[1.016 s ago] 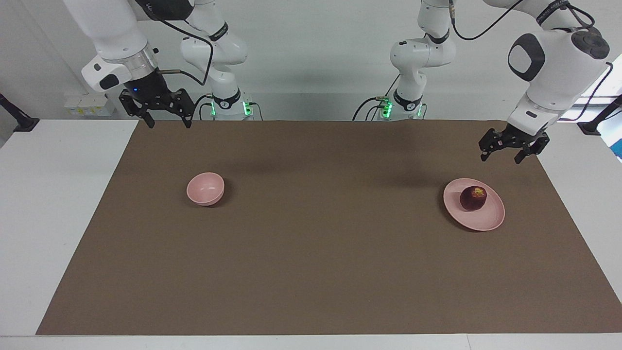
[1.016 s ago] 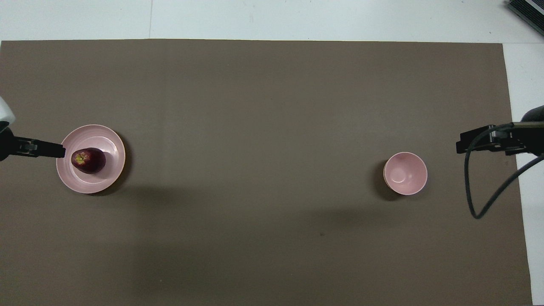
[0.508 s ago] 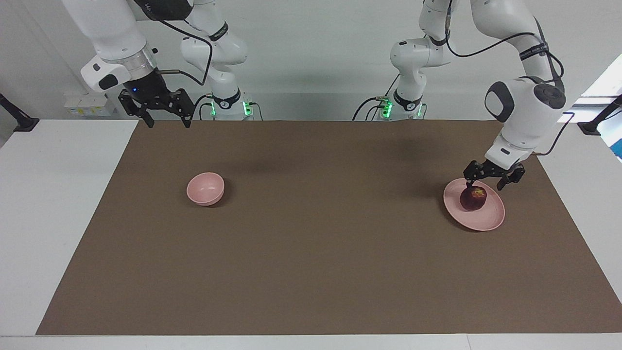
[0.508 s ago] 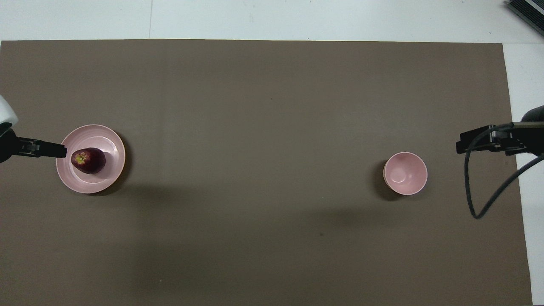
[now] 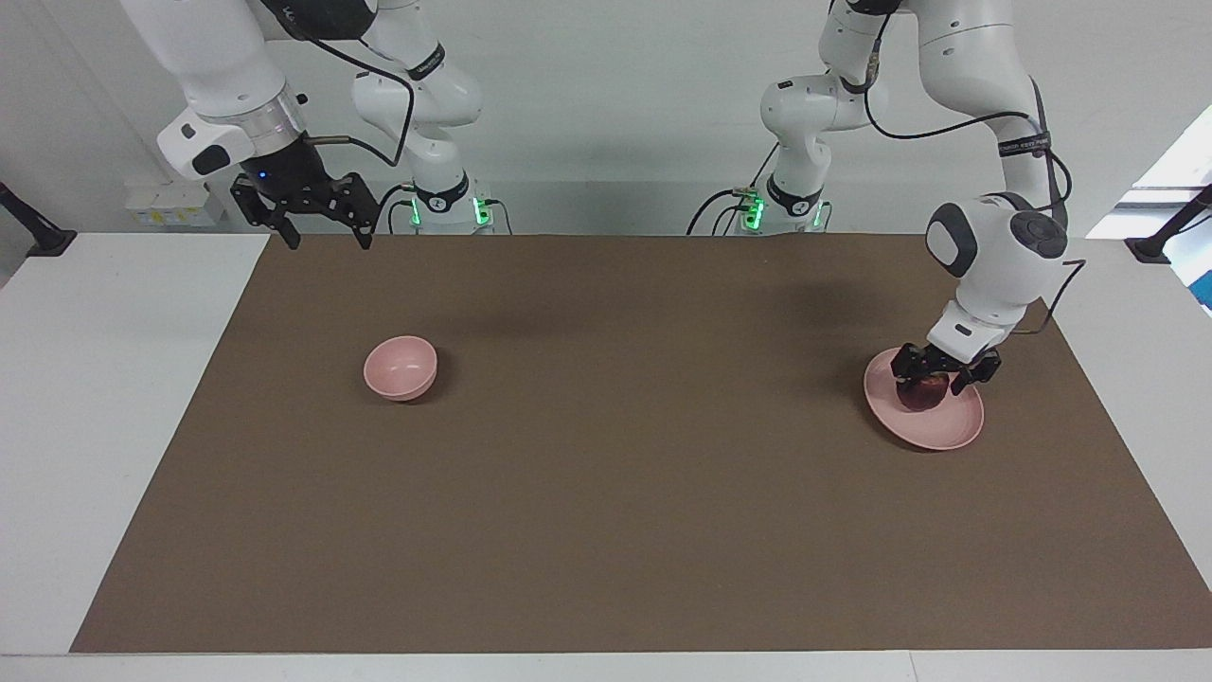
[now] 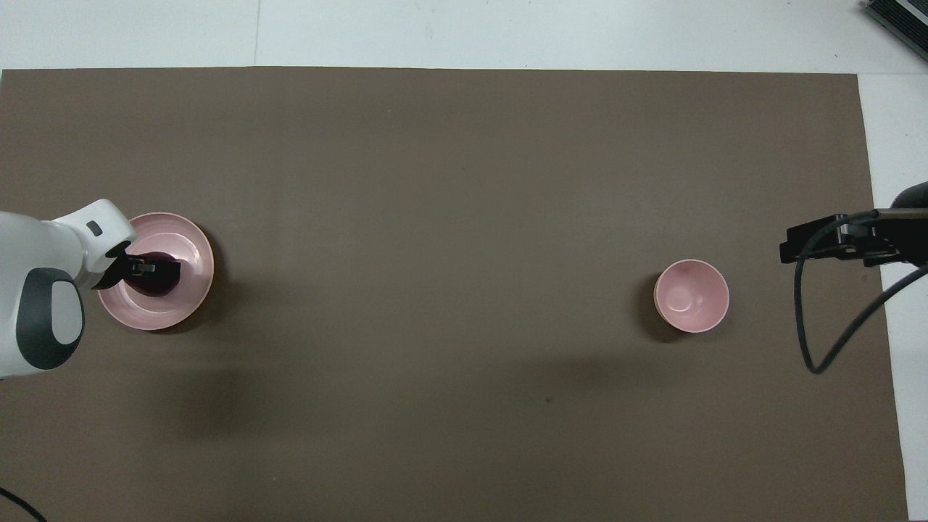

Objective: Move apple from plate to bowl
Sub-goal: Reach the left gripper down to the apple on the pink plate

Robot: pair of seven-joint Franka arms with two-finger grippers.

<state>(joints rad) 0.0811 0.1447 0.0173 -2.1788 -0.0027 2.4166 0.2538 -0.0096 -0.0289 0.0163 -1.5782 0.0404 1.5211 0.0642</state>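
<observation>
Apple [image 5: 924,393] sits on the pink plate [image 5: 947,431], close to the brown mat's [image 5: 606,493] edge at the left arm's end of the table, with the left gripper [image 5: 933,379] down around it, one finger on either side; whether they already press the fruit I cannot tell. The bowl [image 5: 401,367] stands well apart toward the right arm's end. The right gripper [image 5: 318,232] hangs spread wide over the mat's edge at its end of the table, waiting.

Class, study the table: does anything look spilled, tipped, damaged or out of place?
Nothing stands out. The apple sits on the plate with the left gripper around it; the bowl stands upright; the right gripper waits.
</observation>
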